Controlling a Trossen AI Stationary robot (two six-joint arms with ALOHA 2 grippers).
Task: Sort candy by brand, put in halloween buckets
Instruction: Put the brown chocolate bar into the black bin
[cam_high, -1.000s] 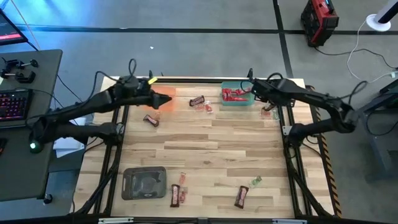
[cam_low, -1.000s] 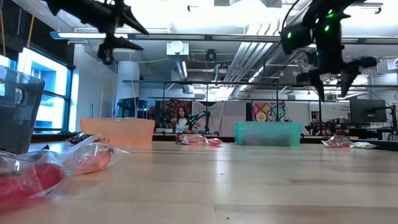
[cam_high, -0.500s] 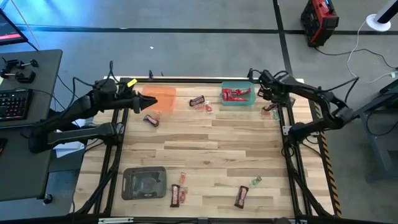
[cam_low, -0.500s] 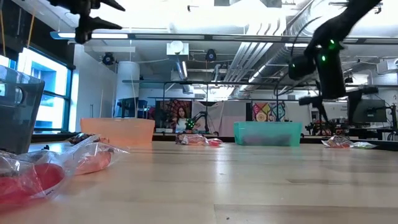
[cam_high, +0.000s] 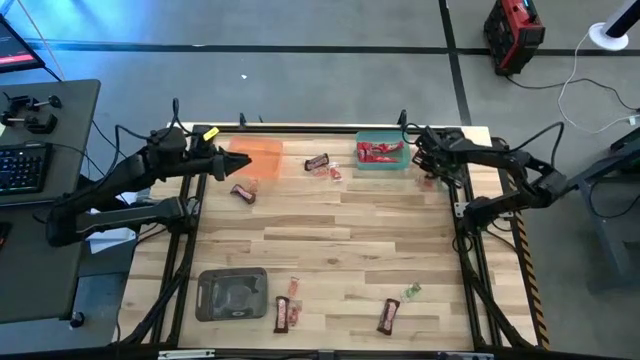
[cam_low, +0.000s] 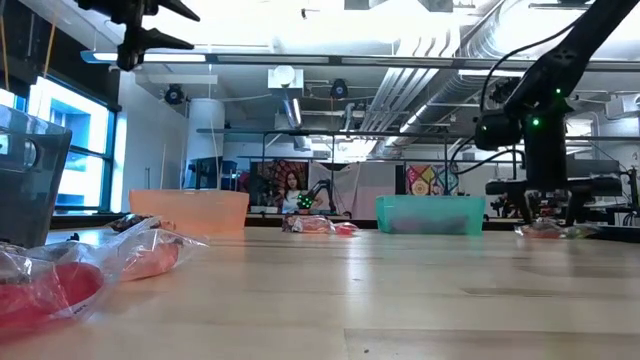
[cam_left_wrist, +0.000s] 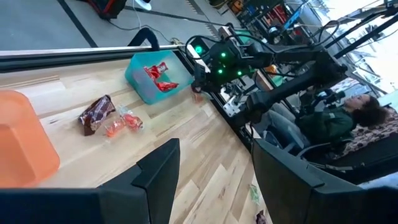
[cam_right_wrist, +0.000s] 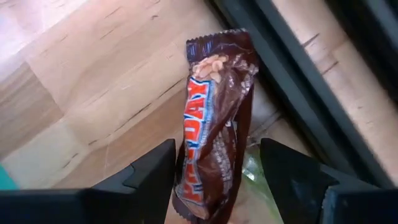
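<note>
Bench (cam_high: 340, 240) strewn with candy. Green tub (cam_high: 381, 153) at far edge, red pieces already in it; orange tub (cam_high: 255, 157) far left; grey tub (cam_high: 231, 294) near left. Right claw (cam_high: 432, 166) low over far right corner, jaws wide, straddling brown bar (cam_right_wrist: 214, 118), likely lining up a pick, nothing held. Left claw (cam_high: 222, 165) raised beside orange tub, wide, empty, waiting.

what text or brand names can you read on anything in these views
"PAYDAY", first letters creased: on the brown bar wrapper between the open right gripper's fingers.
Red wrappers in the green tub: too small to read.
Other candy on the table: too small to read.
</note>
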